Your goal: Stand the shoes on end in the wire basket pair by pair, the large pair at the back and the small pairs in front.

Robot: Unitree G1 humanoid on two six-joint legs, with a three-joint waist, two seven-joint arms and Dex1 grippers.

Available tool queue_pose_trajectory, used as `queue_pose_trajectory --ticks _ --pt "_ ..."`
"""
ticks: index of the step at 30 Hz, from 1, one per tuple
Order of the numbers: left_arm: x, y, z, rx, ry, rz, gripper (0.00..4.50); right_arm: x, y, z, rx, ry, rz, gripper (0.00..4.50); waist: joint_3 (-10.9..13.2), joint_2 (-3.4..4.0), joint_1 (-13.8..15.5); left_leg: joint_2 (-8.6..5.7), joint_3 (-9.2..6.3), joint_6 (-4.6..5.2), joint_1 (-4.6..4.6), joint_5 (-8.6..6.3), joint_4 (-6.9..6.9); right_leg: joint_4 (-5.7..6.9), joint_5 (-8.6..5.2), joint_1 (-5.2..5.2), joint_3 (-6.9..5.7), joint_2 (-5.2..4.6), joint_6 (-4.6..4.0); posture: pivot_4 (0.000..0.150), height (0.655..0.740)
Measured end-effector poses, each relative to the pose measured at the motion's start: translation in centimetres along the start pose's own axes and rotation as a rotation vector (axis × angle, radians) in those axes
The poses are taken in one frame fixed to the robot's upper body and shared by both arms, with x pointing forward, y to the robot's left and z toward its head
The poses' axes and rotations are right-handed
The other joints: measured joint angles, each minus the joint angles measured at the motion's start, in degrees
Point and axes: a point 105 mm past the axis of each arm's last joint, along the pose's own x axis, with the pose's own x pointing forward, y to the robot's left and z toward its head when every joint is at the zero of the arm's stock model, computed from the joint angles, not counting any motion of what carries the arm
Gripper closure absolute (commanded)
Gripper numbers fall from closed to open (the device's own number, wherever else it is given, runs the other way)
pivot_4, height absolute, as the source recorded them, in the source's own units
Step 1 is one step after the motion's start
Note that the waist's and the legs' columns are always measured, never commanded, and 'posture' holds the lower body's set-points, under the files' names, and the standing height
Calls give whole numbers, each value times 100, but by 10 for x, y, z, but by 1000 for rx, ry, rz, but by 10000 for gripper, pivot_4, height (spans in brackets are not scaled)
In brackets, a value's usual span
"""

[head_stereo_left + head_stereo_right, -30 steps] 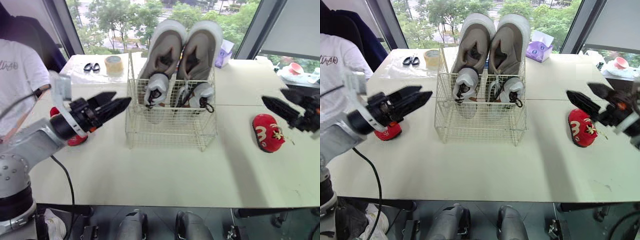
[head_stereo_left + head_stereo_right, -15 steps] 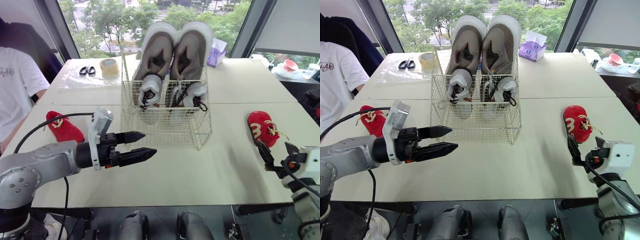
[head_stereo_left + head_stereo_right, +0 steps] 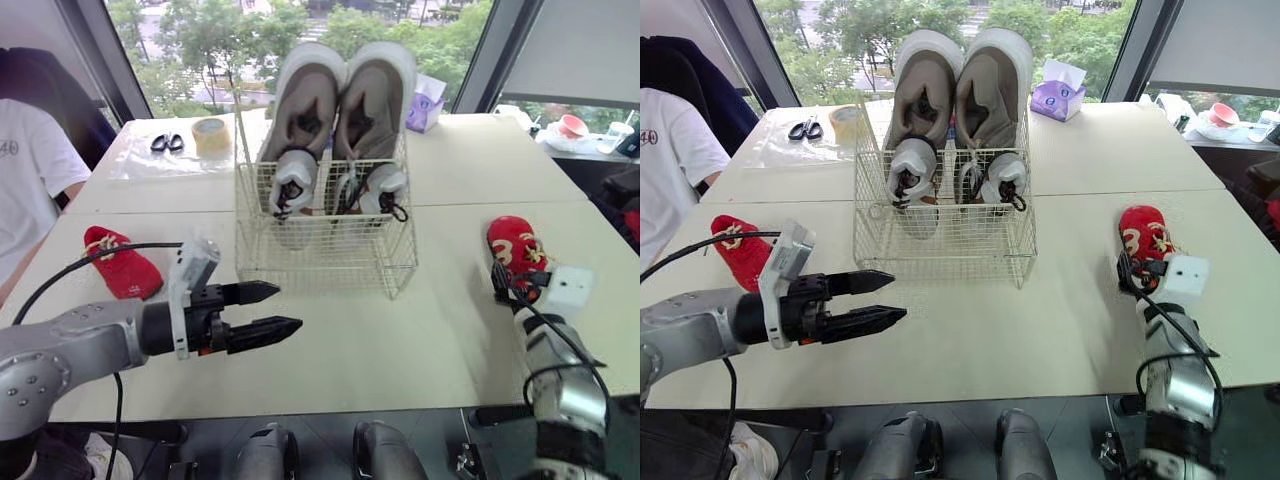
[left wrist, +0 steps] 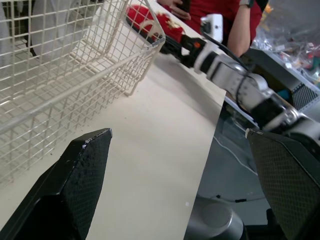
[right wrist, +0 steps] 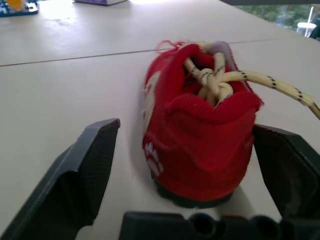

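Note:
The wire basket (image 3: 325,245) stands mid-table. A large grey pair (image 3: 345,95) is on end at its back, a small grey-and-white pair (image 3: 340,185) on end in front. One small red shoe (image 3: 122,273) lies on the table at the left. The other red shoe (image 5: 197,135) lies at the right (image 3: 516,245). My right gripper (image 5: 185,131) is open, low on the table, its fingers (image 5: 85,170) either side of that shoe's heel. My left gripper (image 3: 288,307) is open and empty, hovering low in front of the basket's left corner.
Scissors (image 3: 160,143) and a tape roll (image 3: 210,135) lie at the back left, a tissue box (image 3: 425,100) behind the basket. A person in a white shirt (image 3: 30,170) stands at the left edge. A person in red (image 4: 220,10) is beyond the right red shoe.
My right gripper came down from the far right to the table and now straddles the right red shoe. My left gripper dropped from beside the basket to low in front of it.

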Motion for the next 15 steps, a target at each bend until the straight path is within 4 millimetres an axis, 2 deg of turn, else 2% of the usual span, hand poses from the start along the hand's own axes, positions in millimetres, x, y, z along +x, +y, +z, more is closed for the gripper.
queue_pose_trajectory --ticks 3,5,6,8,10,11,12,14,15 --pt "-4 -1 -3 -21 16 0 0 7 0 -1 -4 -13 1 29486 0 -1 -14 1 0 -3 2 3 -3 1 0 1 0 1 2 1500 7400" --pt "-10 -7 -3 -46 36 -20 0 8 1 -1 -3 -22 3 38251 0 -1 -20 3 -1 -6 2 4 -3 2 0 1 0 2 3 1500 7400" --pt "-12 -9 -1 -49 34 -28 0 8 0 -1 0 -24 2 40740 0 -1 -20 3 -1 -6 4 4 -3 2 0 2 0 2 3 1500 7400" --pt "-17 -10 7 -69 9 -46 0 7 1 1 11 -32 7 40740 1 1 -14 3 -1 -8 6 5 -4 3 0 2 0 2 3 1500 7400" --pt "-26 -1 26 -97 -61 -44 0 7 8 16 27 -83 32 40740 13 21 -1 2 -2 -11 4 7 -4 8 0 -3 0 1 2 1500 7400" --pt "-31 3 41 -101 -113 -46 0 8 12 32 37 -134 55 40740 20 33 5 2 -2 -11 4 7 -4 9 0 -3 0 1 3 1500 7400" --pt "-36 7 57 -95 -166 -44 0 11 18 56 35 -203 94 40740 28 47 -2 0 -1 -11 2 8 -4 8 0 -6 1 1 3 1500 7400" --pt "-47 12 89 -67 -275 -51 0 12 29 128 -6 -398 203 40740 44 73 -5 -6 3 -8 -2 8 -7 8 1 -12 4 -1 6 1500 7400" --pt "-52 14 105 -53 -325 -56 0 6 36 170 -40 -506 272 40740 45 74 -2 -6 2 -6 0 7 -11 11 1 -11 4 -1 18 1500 7400"
